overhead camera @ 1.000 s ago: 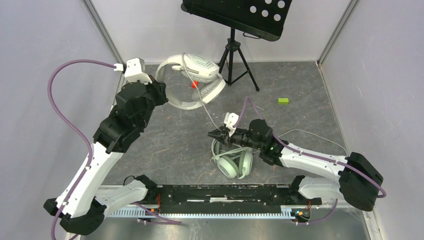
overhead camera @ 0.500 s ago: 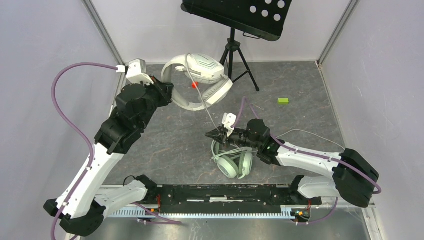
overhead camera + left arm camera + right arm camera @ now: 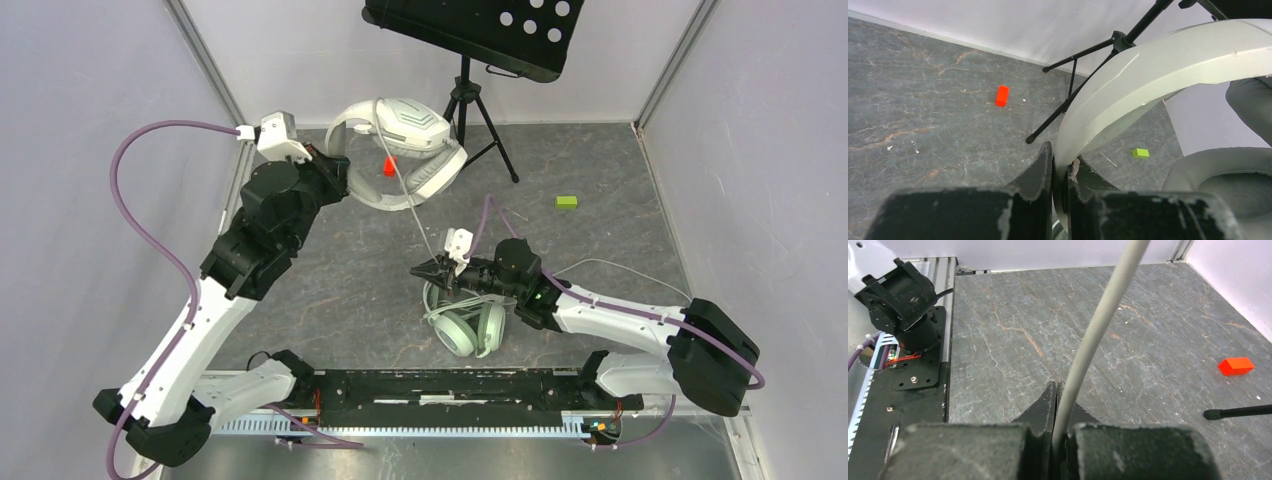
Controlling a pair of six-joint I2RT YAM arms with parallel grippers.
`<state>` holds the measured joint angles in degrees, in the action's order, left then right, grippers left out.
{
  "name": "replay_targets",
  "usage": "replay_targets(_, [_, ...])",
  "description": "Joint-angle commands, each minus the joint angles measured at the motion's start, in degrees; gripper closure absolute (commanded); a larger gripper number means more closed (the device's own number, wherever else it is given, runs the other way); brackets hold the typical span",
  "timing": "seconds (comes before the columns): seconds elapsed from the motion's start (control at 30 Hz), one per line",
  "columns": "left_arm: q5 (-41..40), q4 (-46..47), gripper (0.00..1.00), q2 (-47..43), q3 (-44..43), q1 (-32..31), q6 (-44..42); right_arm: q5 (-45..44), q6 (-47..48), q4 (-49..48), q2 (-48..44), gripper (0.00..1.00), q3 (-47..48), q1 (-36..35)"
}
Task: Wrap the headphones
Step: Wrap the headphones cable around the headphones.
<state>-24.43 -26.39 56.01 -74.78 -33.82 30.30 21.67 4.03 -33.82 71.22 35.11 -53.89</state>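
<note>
While left hand point(image 3: 1060, 167), arm outstretched, clamps white headset point(image 3: 402, 124), right hand point(image 3: 424, 268) pinches cable point(image 3: 1097, 326)

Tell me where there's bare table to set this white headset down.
Widest bare patch: between the left arm and the mint-green headset. Another: between the green block and the right arm, crossed by a thin cable. Crowded at the back around the tripod, red block and white-grey headset.

The first headset point(image 3: 402, 150) is just left of the tripod point(image 3: 468, 128), the second headset point(image 3: 466, 327) before it, a block point(image 3: 567, 202) right.
</note>
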Motion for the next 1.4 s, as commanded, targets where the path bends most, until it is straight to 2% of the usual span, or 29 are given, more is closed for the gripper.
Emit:
replay_targets(0.0, [-5.08, 13.27, 0.98, -0.23, -0.83, 0.6, 2.06, 3.05, 1.52, 1.08, -0.32, 1.0, 0.48, -0.76])
replay_targets(0.4, [-6.96, 14.43, 0.98, 3.15, -2.07, 0.82, 0.16, 3.94, 4.86, 5.3, 0.51, 1.0, 2.08, -1.85])
replay_targets(0.63, [0.36, 7.13, 0.98, 1.95, -4.69, 1.17, 3.36, -7.06, 7.83, 7.16, 0.0, 0.98, 1.02, -1.66])
replay_targets(0.9, [11.54, 3.55, 0.98, -0.81, -5.34, 1.33, 7.83, -8.55, 7.71, 4.83, -1.12, 0.96, -1.02, -0.16])
replay_targets(1.17, [21.12, -1.7, 0.98, -0.07, -8.57, 1.44, 7.25, -9.4, 6.49, 1.75, -3.27, 0.9, -4.26, 3.67])
replay_targets(1.27, [23.3, -2.94, 0.98, -0.11, -8.77, 1.47, 6.49, -8.86, 5.99, -0.51, -4.77, 0.92, -6.3, 5.15])
replay_targets(1.37, [24.16, -4.02, 0.98, -0.31, -8.87, 1.46, 5.13, -8.62, 5.9, -2.71, -6.22, 1.0, -8.42, 6.43])
